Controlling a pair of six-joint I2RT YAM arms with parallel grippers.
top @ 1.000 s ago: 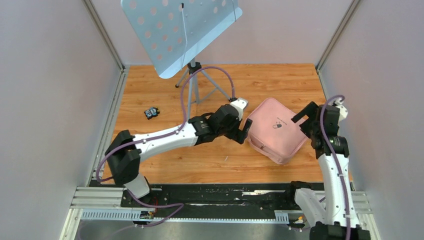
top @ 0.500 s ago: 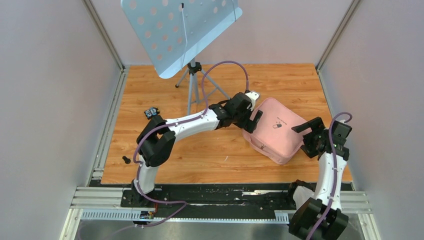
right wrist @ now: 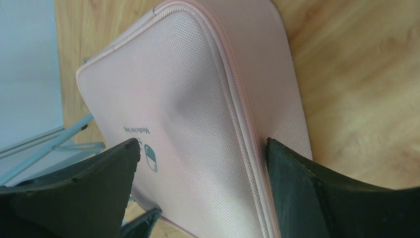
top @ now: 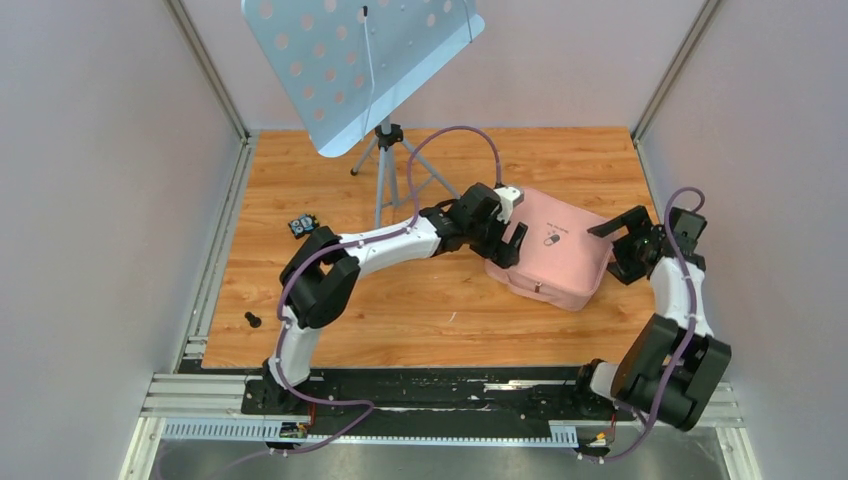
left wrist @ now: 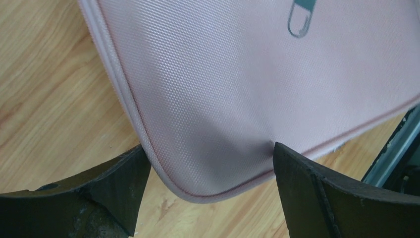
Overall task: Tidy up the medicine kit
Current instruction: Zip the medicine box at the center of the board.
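Observation:
The pink medicine kit (top: 555,258) lies zipped shut on the wooden floor, right of centre, with its pill logo (top: 548,239) facing up. My left gripper (top: 512,243) is at the kit's left corner. In the left wrist view this gripper (left wrist: 208,148) is open and straddles the rounded corner (left wrist: 198,178); its right finger (left wrist: 307,183) dents the fabric. My right gripper (top: 620,246) is at the kit's right end. Seen from the right wrist, that gripper (right wrist: 200,144) is open across the lid (right wrist: 188,124), with one finger (right wrist: 317,188) against the zipped side wall.
A music stand with a pale blue perforated plate (top: 360,60) rests on a tripod (top: 385,185) at the back, behind the left arm. A small black block (top: 303,225) and a black knob (top: 251,320) lie on the left. Walls enclose three sides.
The left arm reached farther right onto the kit's left corner. The right gripper dropped to the kit's right end. The kit turned and shifted slightly toward the back.

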